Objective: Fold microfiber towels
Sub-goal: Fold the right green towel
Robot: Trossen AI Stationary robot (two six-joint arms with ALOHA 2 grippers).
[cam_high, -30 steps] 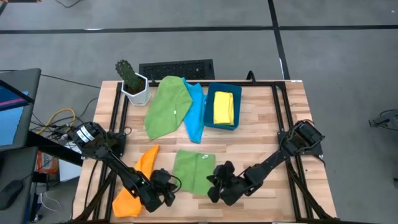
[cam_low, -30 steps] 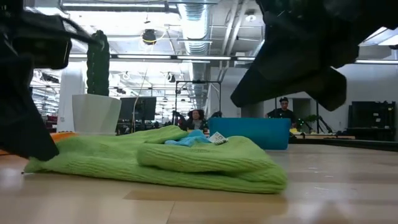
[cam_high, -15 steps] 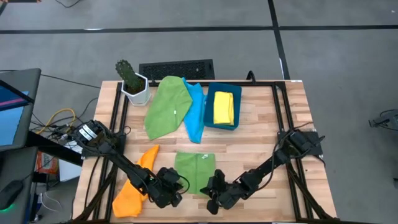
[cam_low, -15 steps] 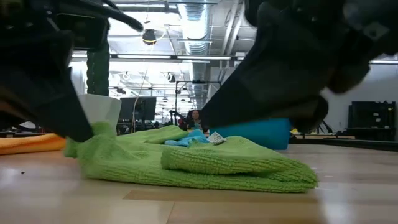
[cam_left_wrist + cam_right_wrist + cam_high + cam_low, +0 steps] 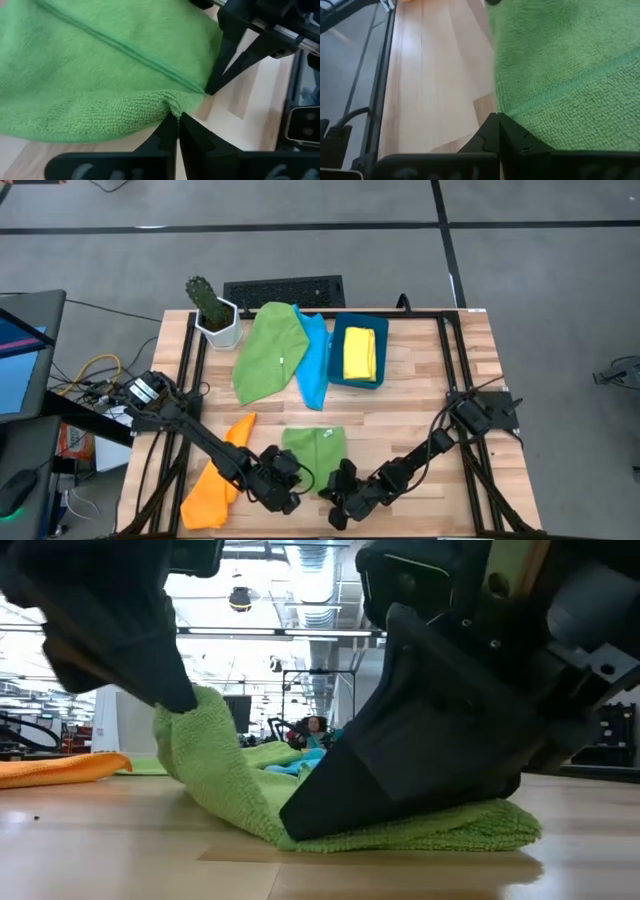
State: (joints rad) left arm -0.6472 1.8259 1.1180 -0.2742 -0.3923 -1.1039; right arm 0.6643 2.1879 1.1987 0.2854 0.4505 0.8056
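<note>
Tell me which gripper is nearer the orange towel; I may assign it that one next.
Left. The left gripper, pinching the small green towel at its near corner, sits just beside the orange towel. The right gripper is at the towel's edge, farther away.

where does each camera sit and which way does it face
High: above the table, facing straight down; both arms, left gripper, right gripper at the green towel.
Low: table height, facing level across; both grippers loom over that towel.
Left wrist: its shut fingers pinch the towel's edge.
Right wrist: its shut fingers at the towel's edge.
All four share the towel.
</note>
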